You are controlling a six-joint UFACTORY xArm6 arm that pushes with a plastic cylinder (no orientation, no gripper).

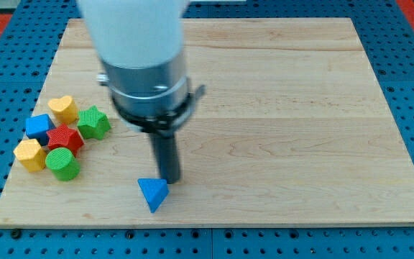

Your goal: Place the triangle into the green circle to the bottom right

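Note:
A blue triangle block (pixel 153 193) lies near the board's bottom edge, left of centre. My tip (pixel 169 178) is just above and to the right of the triangle, touching or almost touching its upper right corner. A green circle block (pixel 63 163) sits at the bottom of a cluster at the view's left, well to the left of the triangle. The arm's grey and white body hangs above the tip.
The cluster at the left also holds a yellow heart block (pixel 63 108), a green star-like block (pixel 93 122), a blue block (pixel 39 127), a red block (pixel 65 138) and a yellow block (pixel 30 153). The wooden board (pixel 300 108) lies on a blue pegboard.

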